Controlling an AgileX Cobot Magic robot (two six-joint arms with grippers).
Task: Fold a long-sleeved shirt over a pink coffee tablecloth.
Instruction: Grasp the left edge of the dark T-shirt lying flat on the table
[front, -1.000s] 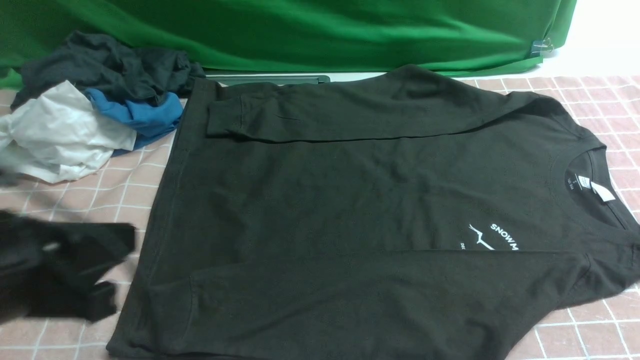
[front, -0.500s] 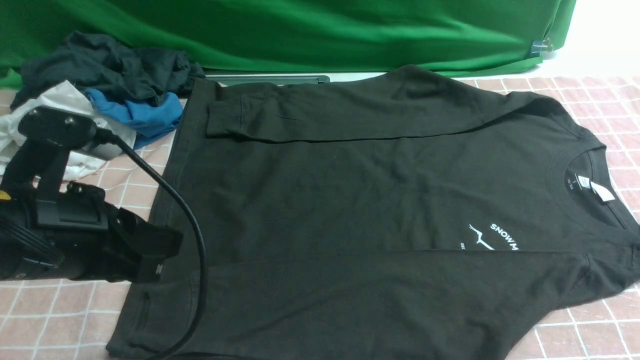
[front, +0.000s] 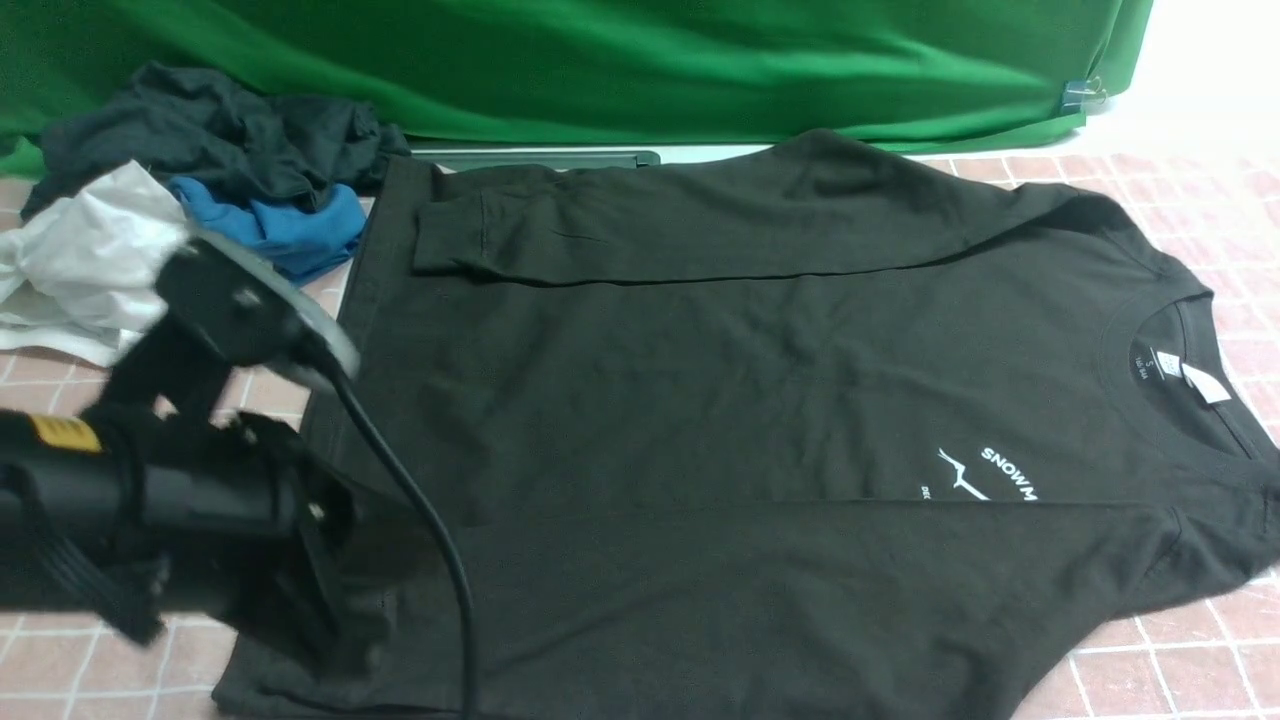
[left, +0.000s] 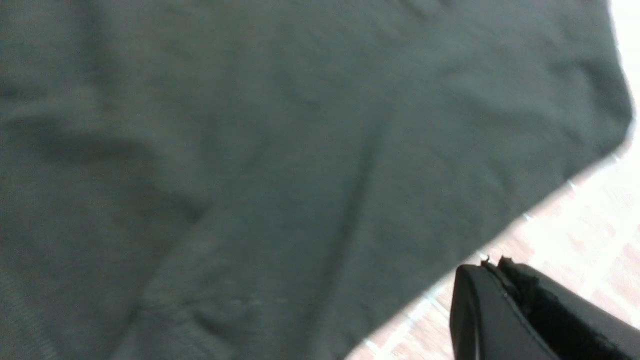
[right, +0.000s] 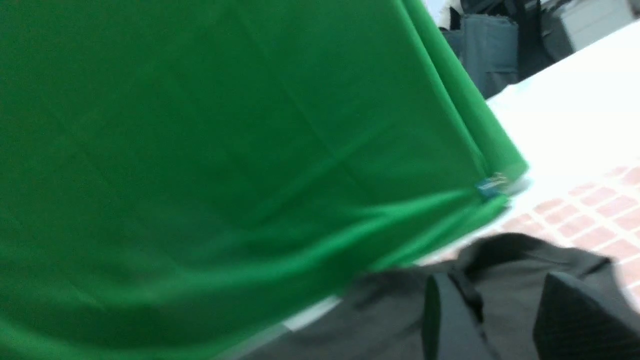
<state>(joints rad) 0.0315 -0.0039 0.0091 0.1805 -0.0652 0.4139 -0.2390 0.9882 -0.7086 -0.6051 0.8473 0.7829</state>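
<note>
The long-sleeved shirt (front: 750, 400) lies flat on the pink coffee tablecloth (front: 1180, 660), collar to the right, hem to the left, both sleeves folded across the body. My left gripper (front: 335, 590) is over the shirt's near left hem corner, blurred by motion. In the left wrist view its fingertips (left: 492, 265) are pressed together, shut on nothing, above the tablecloth (left: 575, 225) beside the shirt's edge (left: 250, 150). The right arm is out of the front view. In the right wrist view my right gripper (right: 495, 287) is open, with the shirt (right: 390, 310) behind its fingers.
A pile of dark grey, white and blue garments (front: 200, 200) sits at the back left, just behind the left arm. A green cloth (front: 600, 70) hangs along the back, held by a clip (front: 1085, 95). A dark bar (front: 540, 158) lies at its foot.
My left arm has come in from the left edge and swung right, onto the shirt's near left hem corner. The shirt has not moved.
</note>
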